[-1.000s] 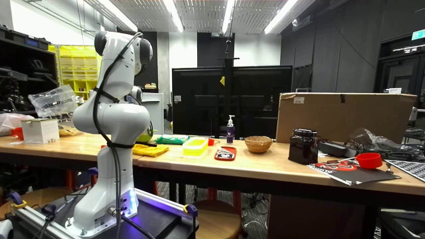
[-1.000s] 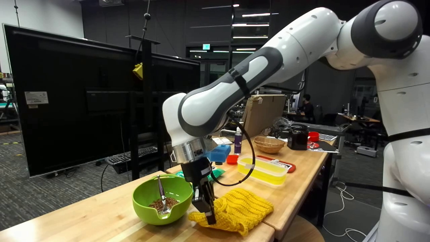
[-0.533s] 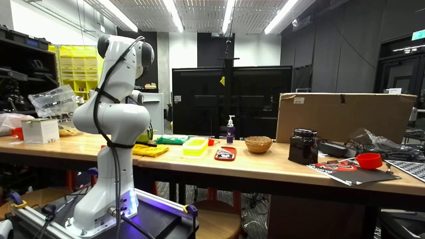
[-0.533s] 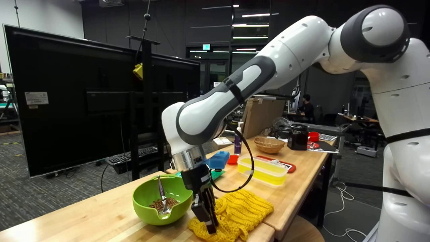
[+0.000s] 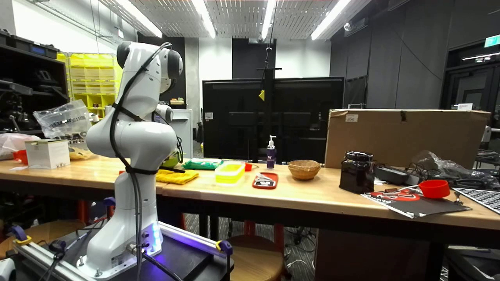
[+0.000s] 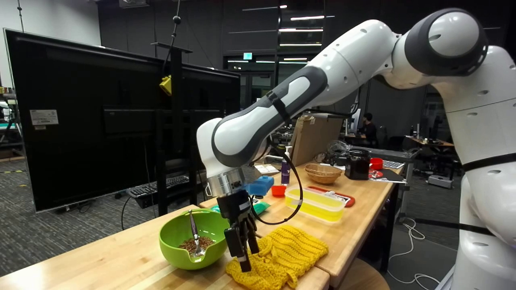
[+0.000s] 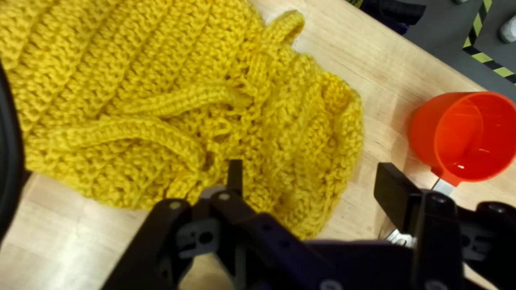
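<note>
Though dim, perhaps carpet (image 6: 60, 229) beyond tabletop (image 6: 109, 257).

Cloth (image 6: 294, 249) on tbl (image 6: 100, 257), R of bowl (image 6: 173, 255) w/ utensil (image 6: 194, 227) inside, in an ext. view.

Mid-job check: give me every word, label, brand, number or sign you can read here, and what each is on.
"W": white letter on the purple pump bottle.
Too small, distorted or blurred to read: the stickers on the cardboard box and the large black display, the lit green sign, print on the clear plastic bag, black-and-red sheet and green packet.
None seen on the yellow knitted cloth.
</note>
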